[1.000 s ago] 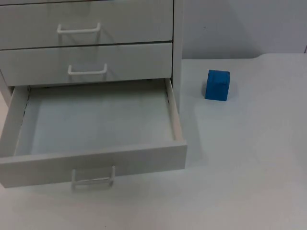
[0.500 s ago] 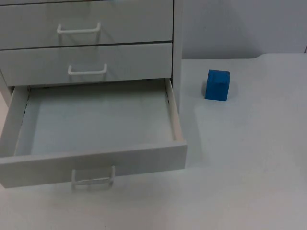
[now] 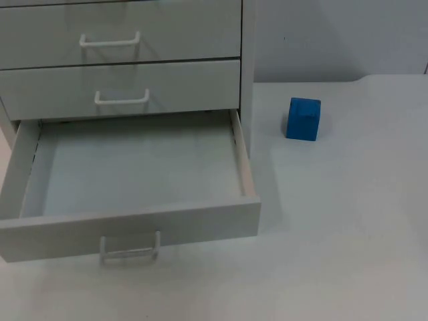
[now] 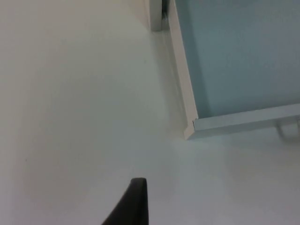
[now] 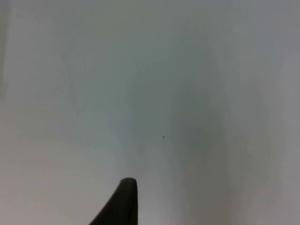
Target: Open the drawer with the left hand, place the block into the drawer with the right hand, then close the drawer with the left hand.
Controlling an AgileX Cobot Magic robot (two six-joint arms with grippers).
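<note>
Three drawers on the white cabinet (image 3: 247,67) in the top view: upper two shut, bottom drawer (image 3: 134,224) pulled fully out toward the camera, inside bare, pale grey floor. Its handle (image 3: 130,249) sits on the front panel, low centre. Handles of the upper drawers are white loops, one above the other. Blue block (image 3: 303,120) stands on the white table (image 3: 348,254), right of the cabinet, well apart from the open drawer, near the grey partition wall (image 3: 321,33). Block upright, nothing touching it.

Left wrist view: left gripper (image 4: 133,204) hangs over bare table just beside the open drawer's outer left front corner. One black fingertip visible; whether the fingers are apart or together, cannot tell. Drawer side wall and front panel meet at a corner close by, drawer floor visible beyond, a bit of the handle at the edge. Cabinet's foot shows where the drawer side meets the body. Gripper touches nothing.

Right wrist view: right gripper (image 5: 123,201) over plain white table surface, a single black fingertip seen, finger state cannot tell. One tiny dark speck on the table ahead of it. Nothing held that can be seen.

Block outside the drawer, on the table; drawer open.
</note>
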